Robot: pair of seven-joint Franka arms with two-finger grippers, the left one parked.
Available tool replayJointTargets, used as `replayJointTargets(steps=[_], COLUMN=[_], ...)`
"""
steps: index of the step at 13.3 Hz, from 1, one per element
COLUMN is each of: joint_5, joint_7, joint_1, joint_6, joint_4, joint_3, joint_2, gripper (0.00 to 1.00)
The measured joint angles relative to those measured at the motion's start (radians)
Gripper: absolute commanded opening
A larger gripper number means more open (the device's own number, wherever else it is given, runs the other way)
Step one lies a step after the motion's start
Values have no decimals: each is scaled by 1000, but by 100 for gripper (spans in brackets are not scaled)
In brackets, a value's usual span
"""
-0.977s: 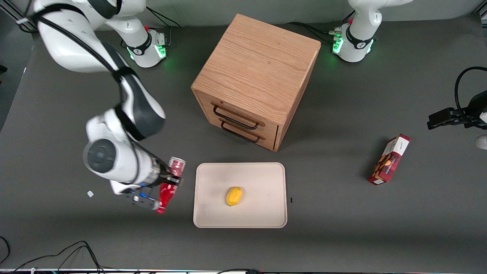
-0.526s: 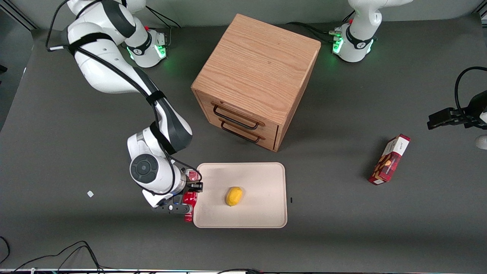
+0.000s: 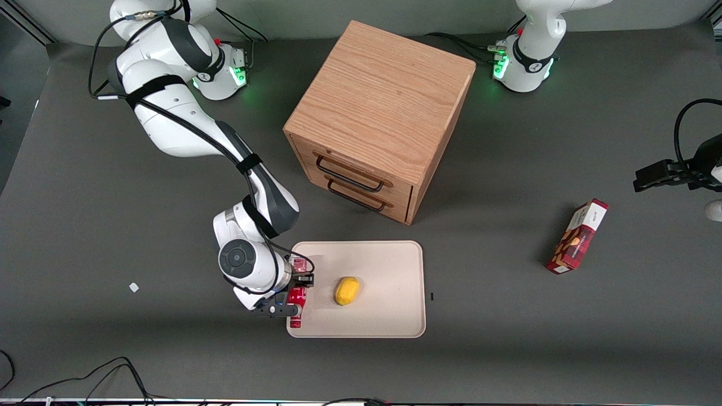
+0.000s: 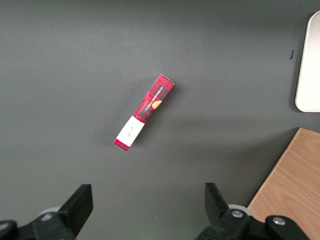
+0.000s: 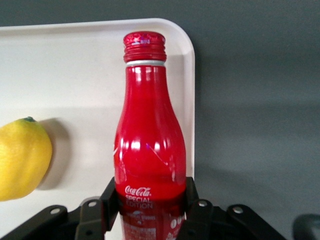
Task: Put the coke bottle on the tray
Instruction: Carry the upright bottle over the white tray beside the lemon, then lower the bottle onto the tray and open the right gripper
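My right gripper (image 3: 298, 292) is shut on the coke bottle (image 3: 295, 307), a slim red bottle with white lettering and a red cap. In the right wrist view the black fingers (image 5: 111, 194) clamp the bottle (image 5: 149, 145) on both sides of its lower body. The bottle lies lengthwise over the edge of the cream-beige tray (image 3: 383, 321) at the working arm's end, cap pointing toward the front camera. The tray (image 5: 75, 65) lies under the bottle in the right wrist view. I cannot tell if the bottle touches the tray.
A yellow lemon (image 3: 347, 290) lies on the tray beside the bottle, and shows in the right wrist view (image 5: 20, 157). A wooden drawer cabinet (image 3: 378, 118) stands farther from the front camera. A red snack box (image 3: 577, 235) lies toward the parked arm's end.
My gripper has carried the coke bottle sideways from the bare table toward the tray, and now holds it over the tray's edge. The lemon and tray have not moved.
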Motion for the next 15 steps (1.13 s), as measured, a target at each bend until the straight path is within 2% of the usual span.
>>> replayJointTargets(steps=[2,3,4,5,6,15], joint_5=[0,0,0,0,0,0], joint_7=[-7,-8,-8,-8,-8,-11], joint_1=[0,0,0,0,0,-3], joint_6=[11,14,24,31,34,45], joint_4=[0,0,0,0,0,13], joint_3=[-2,-2,-2,-2,-2,-9], joint_2=[5,7,10,13,16,17], gripper=[0,20,34,81,100,100])
